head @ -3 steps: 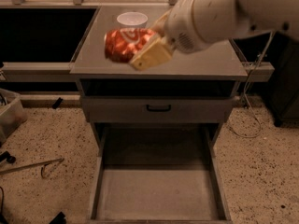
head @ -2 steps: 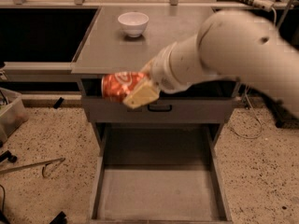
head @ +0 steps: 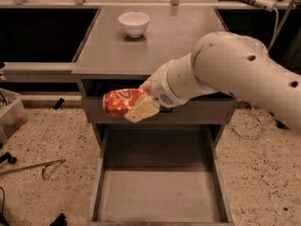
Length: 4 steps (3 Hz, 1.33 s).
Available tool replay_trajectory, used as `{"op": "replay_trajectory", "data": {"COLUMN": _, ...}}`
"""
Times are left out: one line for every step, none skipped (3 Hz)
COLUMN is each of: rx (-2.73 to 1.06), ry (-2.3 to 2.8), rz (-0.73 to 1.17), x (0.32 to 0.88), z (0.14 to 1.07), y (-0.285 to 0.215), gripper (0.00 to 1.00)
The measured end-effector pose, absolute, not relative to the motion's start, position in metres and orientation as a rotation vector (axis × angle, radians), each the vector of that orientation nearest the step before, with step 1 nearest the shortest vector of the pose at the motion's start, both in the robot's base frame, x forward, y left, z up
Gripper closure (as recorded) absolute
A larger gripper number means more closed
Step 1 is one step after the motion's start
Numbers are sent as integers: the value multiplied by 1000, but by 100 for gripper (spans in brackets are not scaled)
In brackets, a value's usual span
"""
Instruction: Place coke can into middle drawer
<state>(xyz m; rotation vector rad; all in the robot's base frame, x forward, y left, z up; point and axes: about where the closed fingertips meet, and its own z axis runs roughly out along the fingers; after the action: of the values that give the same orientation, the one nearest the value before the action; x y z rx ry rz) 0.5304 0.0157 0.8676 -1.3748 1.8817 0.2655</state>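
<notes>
The coke can (head: 121, 101) is red, dented, with white script. It lies sideways in my gripper (head: 135, 106), which is shut on it, a cream finger (head: 142, 110) across its right end. The can hangs in the air in front of the cabinet's upper drawer front, above the left part of the middle drawer (head: 160, 192). That drawer is pulled out wide, a grey metal tray with a bare floor and low side walls. My big white arm reaches in from the right.
A white bowl (head: 134, 23) stands at the back of the grey cabinet top (head: 178, 36). A grey bin (head: 9, 114) sits at the left on the speckled floor, with a metal rod (head: 33, 167) and small dark bits nearby. Cables hang at the right.
My gripper has carried the coke can from the cabinet top beside the bowl forward and down, over the front edge, to in front of the upper drawer front.
</notes>
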Motion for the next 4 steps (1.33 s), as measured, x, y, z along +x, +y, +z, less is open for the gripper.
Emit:
{"op": "replay_trajectory", "data": {"rx": -1337, "ry": 1907, "rz": 280, "x": 541, "z": 825, "y": -1, "gripper": 100}}
{"op": "replay_trajectory", "data": {"rx": -1271, "ry": 1942, "rz": 297, "x": 549, "z": 753, "y": -29, "gripper": 100}}
{"op": "replay_trajectory", "data": {"rx": -1235, "ry": 1987, "rz": 283, "x": 557, "z": 692, "y": -52, "gripper": 100}}
{"op": "replay_trajectory", "data": {"rx": -1202, "ry": 2042, "rz": 257, "x": 564, "z": 644, "y": -76, "gripper": 100}}
